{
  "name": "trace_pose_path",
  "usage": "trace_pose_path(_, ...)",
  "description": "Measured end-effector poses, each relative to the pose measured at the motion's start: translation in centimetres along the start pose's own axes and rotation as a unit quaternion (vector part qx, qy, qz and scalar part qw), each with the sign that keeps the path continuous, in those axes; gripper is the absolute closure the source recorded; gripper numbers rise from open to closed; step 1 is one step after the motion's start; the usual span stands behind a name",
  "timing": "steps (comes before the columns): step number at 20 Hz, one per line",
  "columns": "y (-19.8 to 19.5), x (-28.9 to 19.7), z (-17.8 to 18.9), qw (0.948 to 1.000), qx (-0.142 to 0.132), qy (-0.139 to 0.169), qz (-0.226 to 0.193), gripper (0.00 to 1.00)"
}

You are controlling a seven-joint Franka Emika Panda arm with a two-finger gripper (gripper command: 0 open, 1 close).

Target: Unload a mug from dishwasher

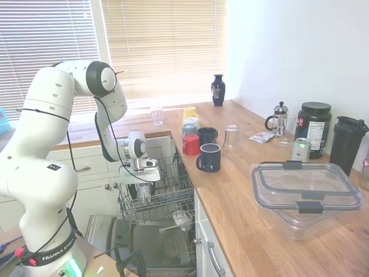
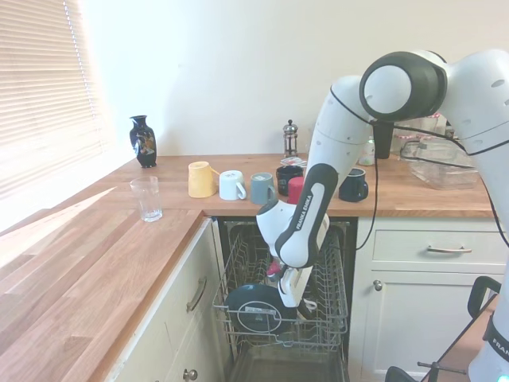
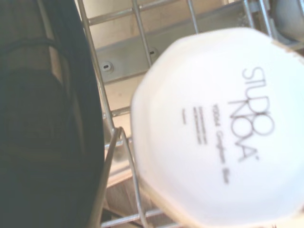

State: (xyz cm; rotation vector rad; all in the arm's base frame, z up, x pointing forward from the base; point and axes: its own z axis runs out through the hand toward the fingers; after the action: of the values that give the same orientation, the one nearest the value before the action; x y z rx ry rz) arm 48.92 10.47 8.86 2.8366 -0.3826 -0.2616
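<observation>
The mug (image 3: 218, 128) fills much of the wrist view: an upturned whitish, eight-sided base with grey print, sitting among the wires of the dishwasher's pull-out upper rack (image 3: 107, 142). In both exterior views the arm hides the mug. My gripper (image 2: 290, 298) is lowered into that rack (image 2: 334, 318), right beside a dark round dish (image 2: 250, 309). From the other side the gripper (image 1: 144, 192) hangs down among the rack wires (image 1: 173, 202). Whether it is open or shut does not show.
The dishwasher door (image 1: 155, 248) hangs open below the rack. On the wooden counter (image 1: 242, 196) stand a red mug (image 1: 191, 144), a navy mug (image 1: 209, 157), more mugs, an upturned glass (image 1: 231, 138) and a clear plastic tub (image 1: 305, 193). White drawers (image 2: 429, 251) flank the opening.
</observation>
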Motion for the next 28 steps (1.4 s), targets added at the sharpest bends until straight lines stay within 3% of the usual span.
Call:
trace_pose_path(9, 0.3, 0.6, 0.5, 0.9995, 0.024, 0.007, -0.021, 0.00)
trace_pose_path(23, 0.1, 0.6, 1.4, 0.9979, 0.034, -0.002, -0.055, 0.00)
trace_pose_path(24, 0.1, 0.7, 1.5, 0.9979, 0.032, -0.003, -0.056, 1.00)
trace_pose_path(28, 0.0, 1.1, 1.9, 0.9980, 0.028, -0.003, -0.057, 1.00)
